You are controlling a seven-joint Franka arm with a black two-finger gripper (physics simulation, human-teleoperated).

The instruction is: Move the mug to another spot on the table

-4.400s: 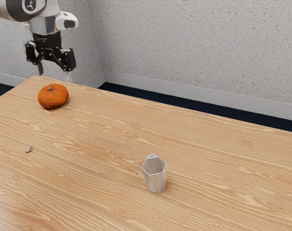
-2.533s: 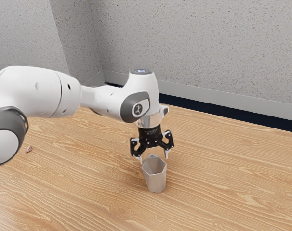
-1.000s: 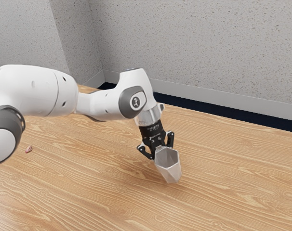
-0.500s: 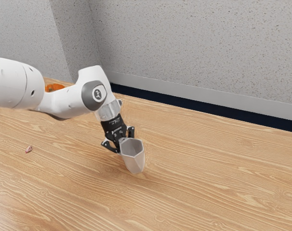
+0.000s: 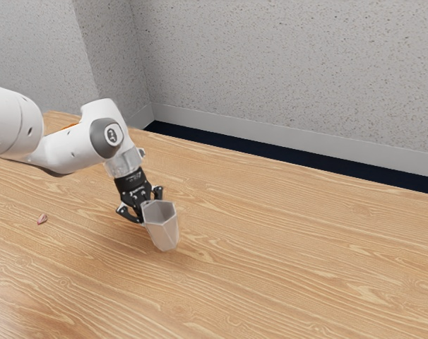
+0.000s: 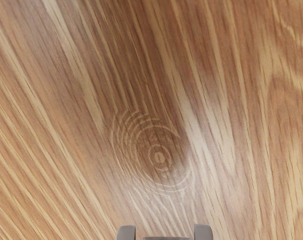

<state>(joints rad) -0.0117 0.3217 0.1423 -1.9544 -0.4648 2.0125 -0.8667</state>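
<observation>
The mug (image 5: 160, 224) is a grey faceted cup, tilted, its base low over the wooden table (image 5: 284, 240). My black gripper (image 5: 145, 205) is shut on its rim, coming in from the exterior view's left. In the wrist view, the mug's grey rim (image 6: 164, 233) peeks in just under my hand, with the table's wood grain (image 6: 156, 150) beyond it.
A small pink scrap (image 5: 42, 219) lies on the table toward the exterior view's left. My white arm (image 5: 51, 138) covers the far left corner. The grey wall (image 5: 284, 63) and dark floor strip run behind the table's far edge.
My gripper took hold of the mug, tilted it and carried it across the table toward the exterior view's left; in the last half second it moved further left.
</observation>
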